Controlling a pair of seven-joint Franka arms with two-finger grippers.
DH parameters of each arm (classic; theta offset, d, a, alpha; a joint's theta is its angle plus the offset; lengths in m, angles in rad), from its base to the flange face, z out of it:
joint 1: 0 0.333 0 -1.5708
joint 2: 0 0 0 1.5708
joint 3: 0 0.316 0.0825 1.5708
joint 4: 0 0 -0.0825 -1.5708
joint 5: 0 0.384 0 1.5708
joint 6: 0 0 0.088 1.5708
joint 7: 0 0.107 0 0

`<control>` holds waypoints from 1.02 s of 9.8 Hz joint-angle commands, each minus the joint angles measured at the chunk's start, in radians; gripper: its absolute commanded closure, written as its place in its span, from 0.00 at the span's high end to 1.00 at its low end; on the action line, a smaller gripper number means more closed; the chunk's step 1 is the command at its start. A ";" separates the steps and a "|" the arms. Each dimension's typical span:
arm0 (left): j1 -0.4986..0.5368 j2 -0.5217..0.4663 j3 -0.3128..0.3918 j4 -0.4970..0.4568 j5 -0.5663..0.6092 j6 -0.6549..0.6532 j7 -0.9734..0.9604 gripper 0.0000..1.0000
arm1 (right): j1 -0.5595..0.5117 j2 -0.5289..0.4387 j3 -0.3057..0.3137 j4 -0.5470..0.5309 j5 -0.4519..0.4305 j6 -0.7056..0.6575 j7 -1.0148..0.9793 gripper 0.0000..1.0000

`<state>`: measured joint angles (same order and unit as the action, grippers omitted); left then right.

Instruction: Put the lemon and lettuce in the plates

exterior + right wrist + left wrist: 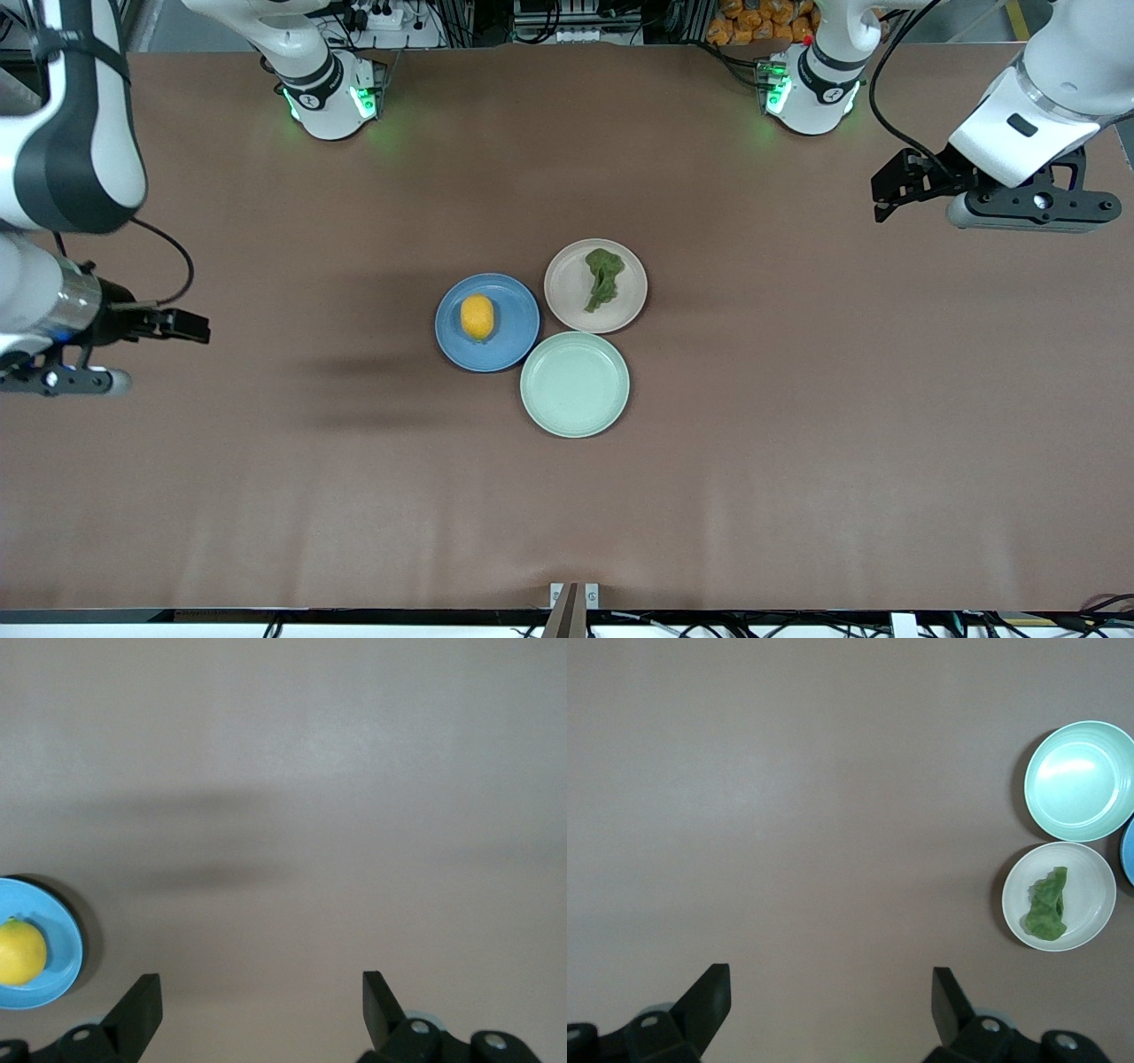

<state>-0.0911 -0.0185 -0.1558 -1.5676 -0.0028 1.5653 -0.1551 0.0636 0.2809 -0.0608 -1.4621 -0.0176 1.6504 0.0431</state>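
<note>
The yellow lemon (477, 317) lies in the blue plate (514, 341) at the table's middle; the right wrist view catches that lemon (19, 950) and blue plate (62, 939) too. The dark-green lettuce (603, 277) rests in the pale beige-pink plate (567, 297), beside the blue one toward the left arm's end, and the left wrist view has the lettuce (1048, 904) in its plate (1090, 881) as well. My left gripper (890, 188) hangs open over bare table at the left arm's end, holding nothing. My right gripper (190, 326) hangs open and empty at the right arm's end.
A mint-green plate (575, 385) with nothing in it sits nearer to the front camera, touching the other two plates; the left wrist view shows this mint-green plate (1081, 780) too. Brown table surface stretches all around the plates.
</note>
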 commanded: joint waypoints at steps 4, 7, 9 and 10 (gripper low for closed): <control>0.005 0.002 -0.004 0.021 -0.011 -0.030 0.028 1.00 | -0.047 -0.244 0.015 -0.191 0.002 0.023 -0.011 1.00; 0.005 0.002 -0.002 0.021 -0.011 -0.030 0.028 1.00 | -0.051 -0.336 0.016 -0.234 0.002 0.014 -0.009 1.00; 0.005 0.002 -0.001 0.021 -0.011 -0.030 0.028 1.00 | -0.057 -0.373 0.016 -0.236 0.002 0.009 -0.011 1.00; 0.005 0.002 0.001 0.021 -0.011 -0.030 0.028 1.00 | -0.061 -0.377 0.016 -0.233 0.002 -0.013 -0.011 1.00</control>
<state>-0.0911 -0.0185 -0.1557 -1.5652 -0.0028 1.5574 -0.1551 0.0308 -0.0578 -0.0616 -1.6614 -0.0174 1.6457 0.0430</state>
